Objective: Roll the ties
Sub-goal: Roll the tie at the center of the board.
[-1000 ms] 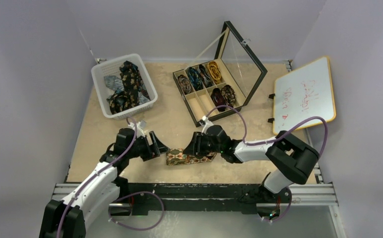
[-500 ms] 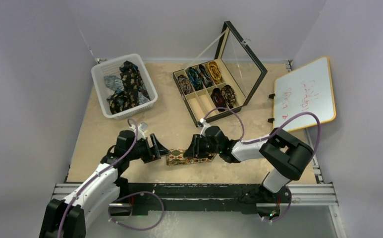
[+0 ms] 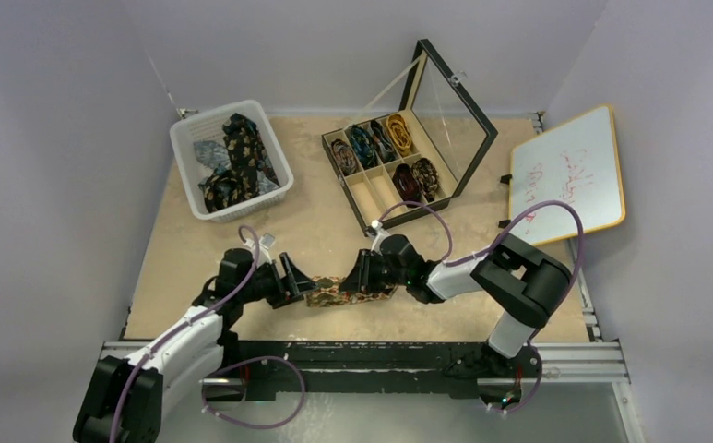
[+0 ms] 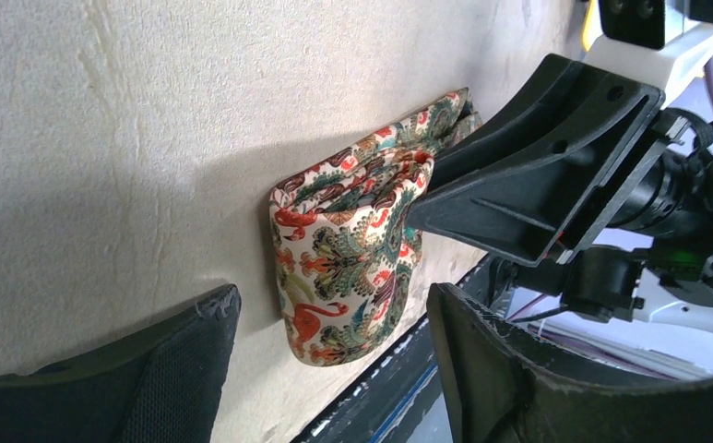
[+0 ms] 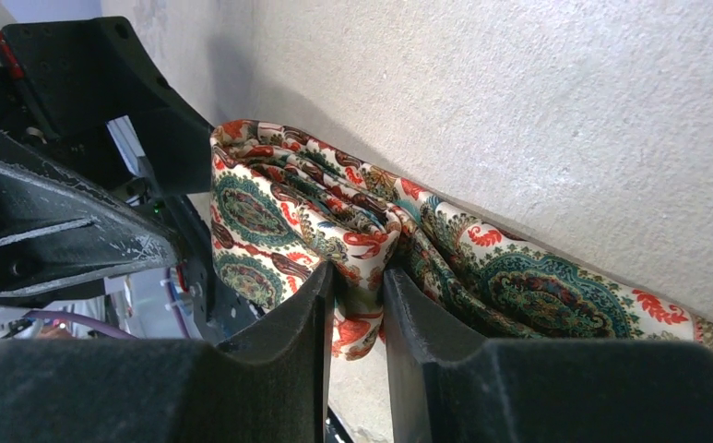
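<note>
A cream tie with a red and green paisley print (image 3: 334,293) lies partly folded on the table near the front edge. My right gripper (image 3: 360,281) is shut on a fold of this tie (image 5: 363,249). My left gripper (image 3: 299,282) is open just left of the tie's rounded end (image 4: 348,268), one finger on each side, not touching it. Several rolled ties (image 3: 385,143) sit in the compartments of the black box. More unrolled ties (image 3: 234,157) lie in the white basket.
The black compartment box (image 3: 371,198) stands open at the back centre with its glass lid raised. The white basket (image 3: 186,138) is at the back left. A whiteboard (image 3: 569,175) leans at the right. The black front rail (image 3: 380,355) runs close below the tie.
The left gripper has barely moved, still beside the tie's end. The right gripper with the tie has barely moved, and the tie looks much the same.
</note>
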You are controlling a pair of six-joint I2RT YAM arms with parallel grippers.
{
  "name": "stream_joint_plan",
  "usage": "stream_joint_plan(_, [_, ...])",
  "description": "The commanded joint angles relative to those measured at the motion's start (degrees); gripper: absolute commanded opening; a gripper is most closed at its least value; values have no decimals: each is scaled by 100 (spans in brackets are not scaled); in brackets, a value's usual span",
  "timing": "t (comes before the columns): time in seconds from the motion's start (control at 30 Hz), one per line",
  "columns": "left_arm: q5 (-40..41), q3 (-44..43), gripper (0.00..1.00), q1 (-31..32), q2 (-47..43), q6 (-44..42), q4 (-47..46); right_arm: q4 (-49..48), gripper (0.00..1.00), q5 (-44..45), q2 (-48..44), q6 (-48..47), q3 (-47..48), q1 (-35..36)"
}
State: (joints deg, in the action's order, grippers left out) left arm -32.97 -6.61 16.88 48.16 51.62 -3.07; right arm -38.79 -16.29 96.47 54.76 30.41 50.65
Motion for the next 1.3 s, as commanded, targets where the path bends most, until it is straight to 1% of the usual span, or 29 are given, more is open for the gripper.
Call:
stream_joint_plan(0.0, [-8,185,72,-30,44,365,-560,-73,26,-72,206,119,-120,-6])
stream_joint_plan(0.17, [150,325,70,34,116,646,-771,-290,25,-143,313,286,-201,-4])
stream_joint_plan(0.33, [413,298,67,157,442,657,-881,-418,24,-207,456,387,-200,-19])
stream_joint_plan(0.43, [470,263,62,294,752,657,-1170,-431,24,-229,522,403,-164,-16])
stream_joint_plan(0.53, [617,187,57,471,931,654,-1203,-448,24,-234,557,429,-150,-17])
stream_joint_plan(0.63, [702,164,49,491,899,639,-1112,-428,24,-227,564,438,-133,-20])
stream_joint_plan(0.67, [724,167,48,491,875,656,-1087,-429,24,-233,566,442,-132,-20])
stream_joint_plan(0.87, [679,174,49,496,572,710,-997,-447,24,-243,557,452,-128,-12])
stream_joint_plan(0.97, [646,133,45,507,550,701,-1010,-450,24,-260,525,442,-115,-18])
stream_joint_plan(1.03, [643,64,39,519,583,680,-1011,-433,26,-281,480,426,-95,-19])
stream_joint_plan(1.1, [647,-60,31,547,629,617,-946,-259,30,-258,385,272,2,-18])
stream_joint_plan(1.27, [941,-473,11,639,642,314,-328,458,41,-38,-147,-106,343,-18])
